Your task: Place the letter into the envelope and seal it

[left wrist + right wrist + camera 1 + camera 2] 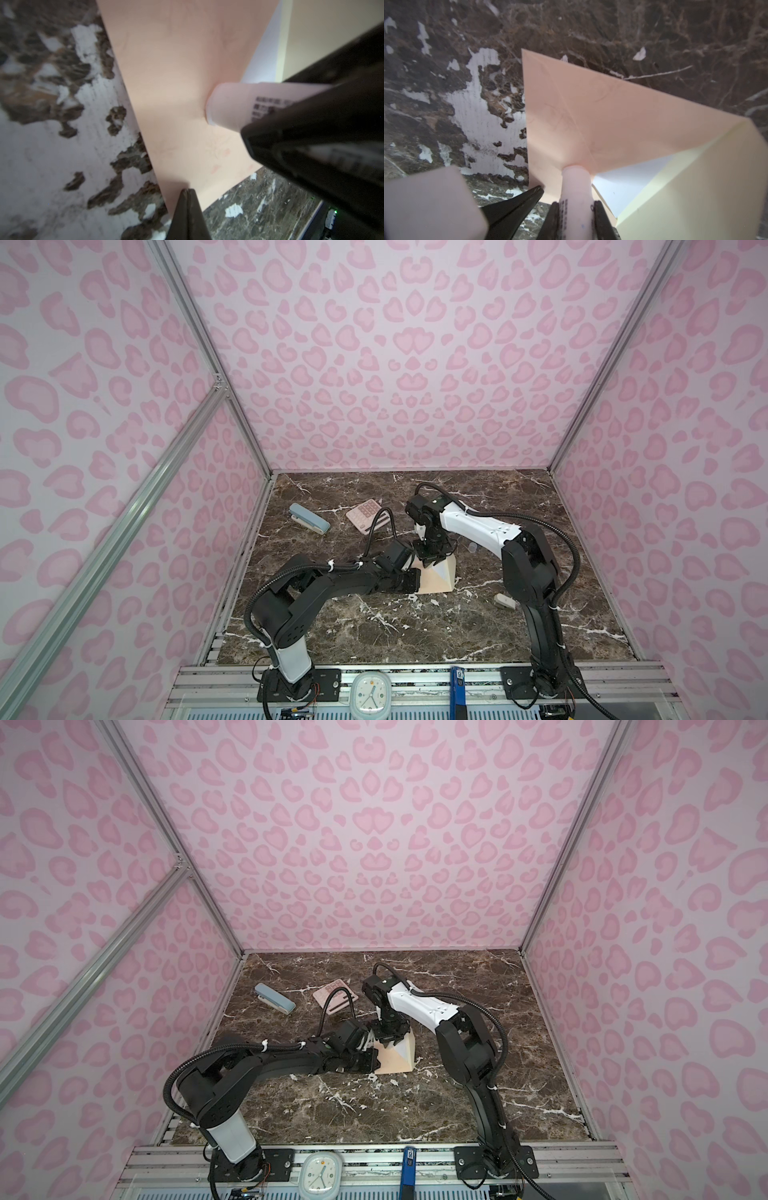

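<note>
The peach-tan envelope (438, 580) (397, 1058) lies mid-table, its cream-lined flap (695, 187) raised. A white strip of the letter (623, 178) (266, 62) shows inside the opening. My left gripper (188, 190) (415, 581) is shut, pressing on top of the envelope (176, 72) at its left edge. Pointing straight down over the envelope is my right gripper (576, 204) (428, 562), shut on a pale pink glue stick (576, 185) (228, 104). The stick's tip presses on the envelope's face (591, 114) close to the opening. The left gripper's black tip (537, 190) sits just beside it.
A pink calculator (365, 514) and a blue stapler (309, 518) lie toward the back left. A small white cap-like piece (505, 601) rests right of the envelope by the right arm. A clock (371, 691) stands on the front rail. Pink walls close in three sides.
</note>
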`<state>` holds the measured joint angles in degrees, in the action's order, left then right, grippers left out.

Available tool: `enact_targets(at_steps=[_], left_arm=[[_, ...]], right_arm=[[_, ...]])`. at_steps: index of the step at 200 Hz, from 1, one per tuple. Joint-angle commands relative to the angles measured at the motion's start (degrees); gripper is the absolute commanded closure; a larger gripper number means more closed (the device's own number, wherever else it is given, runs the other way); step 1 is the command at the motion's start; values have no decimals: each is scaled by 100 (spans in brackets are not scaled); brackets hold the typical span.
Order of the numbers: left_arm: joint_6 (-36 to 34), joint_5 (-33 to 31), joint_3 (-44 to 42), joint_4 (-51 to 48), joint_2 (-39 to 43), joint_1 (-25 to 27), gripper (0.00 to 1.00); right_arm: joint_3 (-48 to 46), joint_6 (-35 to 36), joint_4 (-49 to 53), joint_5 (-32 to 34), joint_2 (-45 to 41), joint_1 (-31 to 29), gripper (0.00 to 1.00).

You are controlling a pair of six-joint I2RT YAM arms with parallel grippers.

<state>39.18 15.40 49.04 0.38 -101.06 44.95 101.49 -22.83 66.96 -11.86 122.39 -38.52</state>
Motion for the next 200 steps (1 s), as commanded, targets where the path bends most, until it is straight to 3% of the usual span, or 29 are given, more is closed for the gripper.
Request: enact_targets(at_steps=[1,200], left_arm=[[-33,-125,1,-310,-90,2,96],[-33,-87,40,-345,-160,5,96]], right_arm=[[-64,42,-16,-169,-63,37,100],[-704,24,-573,-1450,-553,757,100]])
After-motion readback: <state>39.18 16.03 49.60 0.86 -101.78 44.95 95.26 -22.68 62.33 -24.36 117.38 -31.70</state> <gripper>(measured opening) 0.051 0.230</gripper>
